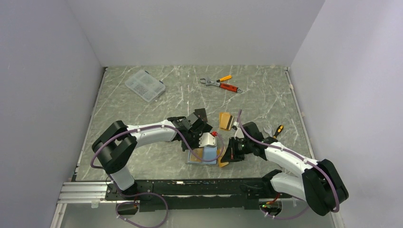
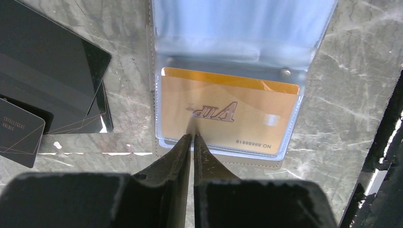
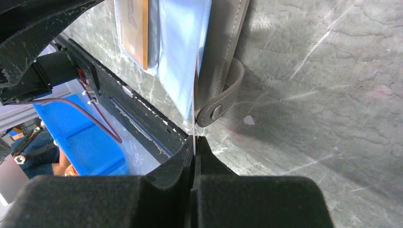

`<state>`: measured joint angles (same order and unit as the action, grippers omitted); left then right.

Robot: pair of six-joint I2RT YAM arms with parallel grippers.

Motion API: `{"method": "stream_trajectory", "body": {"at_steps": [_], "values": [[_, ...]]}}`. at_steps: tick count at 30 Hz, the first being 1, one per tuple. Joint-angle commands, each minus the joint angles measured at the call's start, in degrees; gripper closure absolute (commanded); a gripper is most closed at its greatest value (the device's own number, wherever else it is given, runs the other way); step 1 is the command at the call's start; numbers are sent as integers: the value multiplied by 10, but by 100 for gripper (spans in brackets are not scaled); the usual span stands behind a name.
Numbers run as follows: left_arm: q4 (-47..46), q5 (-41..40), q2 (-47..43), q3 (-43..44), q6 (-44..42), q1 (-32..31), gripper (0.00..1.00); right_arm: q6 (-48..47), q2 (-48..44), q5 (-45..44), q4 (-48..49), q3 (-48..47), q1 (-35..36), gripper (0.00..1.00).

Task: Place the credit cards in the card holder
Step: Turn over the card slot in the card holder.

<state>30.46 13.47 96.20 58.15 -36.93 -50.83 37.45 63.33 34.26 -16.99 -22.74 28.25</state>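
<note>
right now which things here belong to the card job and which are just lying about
Job: card holder, slotted gold card, held gold card, loose gold card, black card.
Lying about: wrench, pliers, clear compartment box, yellow-handled tool.

Overhead overview — wrist close-ups on card holder [image 2: 237, 38]

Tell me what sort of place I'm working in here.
Probably a lab robot test cell: plain grey walls box in a marble-patterned tabletop, two arms are mounted on a rail at its near edge, and staged props like a clear compartment box lie around.
</note>
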Motion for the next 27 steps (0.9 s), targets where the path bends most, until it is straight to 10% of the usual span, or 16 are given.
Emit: {"method": "stream_trajectory", "body": {"at_steps": [1,27], "values": [[-4,-28,13,-6,-15,-1,88,-6,-8,-2,3,-3,-6,100],[-3,-35,-7,-15,-15,-4,92,5,33,-10,31,9,-4,100]]}}
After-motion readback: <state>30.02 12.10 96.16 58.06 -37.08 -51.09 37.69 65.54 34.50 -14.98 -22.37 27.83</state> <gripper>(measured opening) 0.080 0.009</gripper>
